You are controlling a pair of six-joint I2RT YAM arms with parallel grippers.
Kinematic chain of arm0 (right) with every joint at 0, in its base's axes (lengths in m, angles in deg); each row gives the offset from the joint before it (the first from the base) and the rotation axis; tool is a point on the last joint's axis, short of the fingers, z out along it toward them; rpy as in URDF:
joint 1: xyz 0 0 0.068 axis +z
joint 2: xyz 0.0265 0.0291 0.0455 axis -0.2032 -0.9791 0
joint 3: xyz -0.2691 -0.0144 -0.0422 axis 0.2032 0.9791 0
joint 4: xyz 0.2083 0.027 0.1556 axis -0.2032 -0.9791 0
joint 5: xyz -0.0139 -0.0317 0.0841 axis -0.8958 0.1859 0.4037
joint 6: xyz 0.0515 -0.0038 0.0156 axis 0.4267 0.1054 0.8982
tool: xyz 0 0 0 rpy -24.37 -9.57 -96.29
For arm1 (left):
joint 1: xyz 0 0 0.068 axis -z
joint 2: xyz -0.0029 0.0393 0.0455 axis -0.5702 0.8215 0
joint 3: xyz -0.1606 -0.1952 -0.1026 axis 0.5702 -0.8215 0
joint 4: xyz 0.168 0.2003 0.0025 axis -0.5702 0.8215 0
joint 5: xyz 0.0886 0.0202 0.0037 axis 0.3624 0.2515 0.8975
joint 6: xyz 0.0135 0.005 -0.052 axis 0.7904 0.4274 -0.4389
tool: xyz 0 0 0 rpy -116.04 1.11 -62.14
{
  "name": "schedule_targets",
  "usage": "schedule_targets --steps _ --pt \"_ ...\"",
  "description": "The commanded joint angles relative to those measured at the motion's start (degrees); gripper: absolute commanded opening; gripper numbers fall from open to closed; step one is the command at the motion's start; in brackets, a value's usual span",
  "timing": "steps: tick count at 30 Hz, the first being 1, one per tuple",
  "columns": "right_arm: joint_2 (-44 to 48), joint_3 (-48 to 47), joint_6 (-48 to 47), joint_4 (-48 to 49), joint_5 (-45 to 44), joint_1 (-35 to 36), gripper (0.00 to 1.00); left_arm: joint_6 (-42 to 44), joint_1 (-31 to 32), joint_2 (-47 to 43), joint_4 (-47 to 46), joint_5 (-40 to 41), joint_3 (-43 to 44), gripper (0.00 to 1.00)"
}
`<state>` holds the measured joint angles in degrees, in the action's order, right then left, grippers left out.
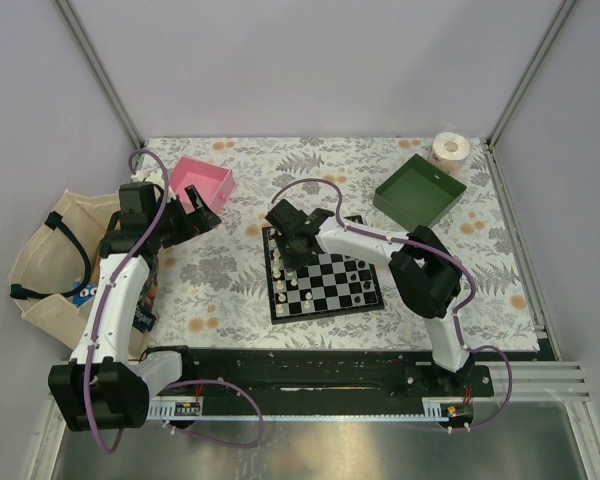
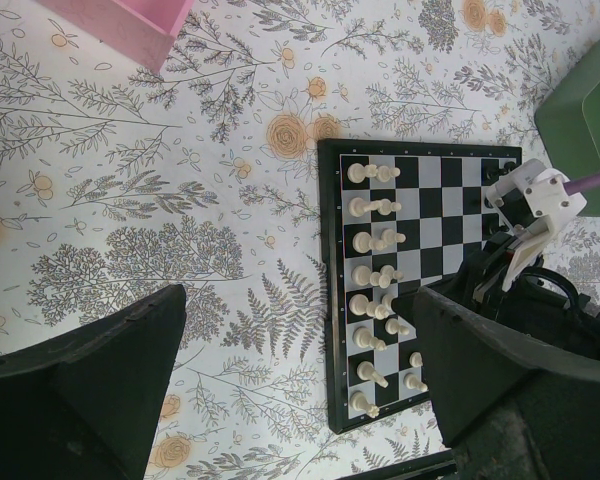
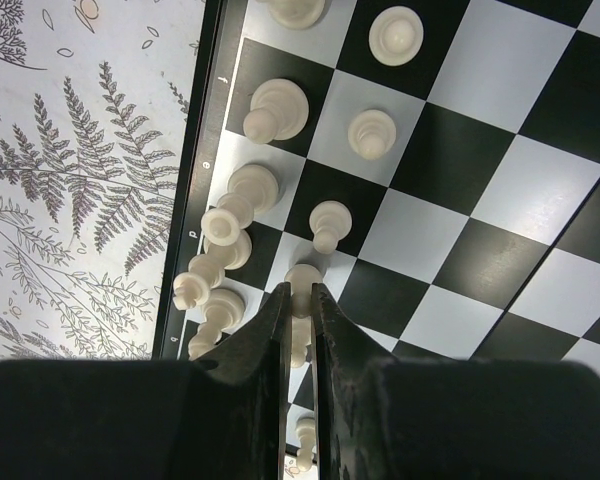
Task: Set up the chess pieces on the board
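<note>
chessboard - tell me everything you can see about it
Small square chequered board, black and white squares inside a black border with tiny letters on its edge. It lies flat, slightly turned, mid-table on the floral cloth. Cream-white pieces stand in roughly two rows along one side; black pieces stand along the opposite side. The right gripper is over the white side, shut on a cream-white piece.

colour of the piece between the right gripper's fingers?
It's a cream-white piece, pinched in the right gripper; clearest in the right wrist view.

Cream chessmen (image 2: 361,207), seemingly upright, on board (image 2: 326,300)
</note>
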<state>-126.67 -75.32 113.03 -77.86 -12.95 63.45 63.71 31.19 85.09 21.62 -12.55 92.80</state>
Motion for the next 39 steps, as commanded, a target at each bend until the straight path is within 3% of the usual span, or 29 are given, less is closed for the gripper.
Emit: schedule_targets --steps 1,14,27,39 --pt "-0.48 -1.57 0.53 0.94 0.51 0.66 0.17 0.64 -0.21 -0.43 -1.74 -1.07 0.47 0.99" --pt "1.98 -1.04 -0.08 0.68 -0.46 0.75 0.34 0.64 -0.2 -0.43 -1.74 -1.16 0.47 0.99" --pt "7.34 3.35 -0.08 0.94 0.24 0.83 0.34 0.64 -0.12 -0.43 -1.65 -1.16 0.47 0.99" --pt "5.76 4.5 0.27 1.2 1.82 1.27 0.34 0.55 -0.21 -0.34 -1.83 -1.16 0.47 0.99"
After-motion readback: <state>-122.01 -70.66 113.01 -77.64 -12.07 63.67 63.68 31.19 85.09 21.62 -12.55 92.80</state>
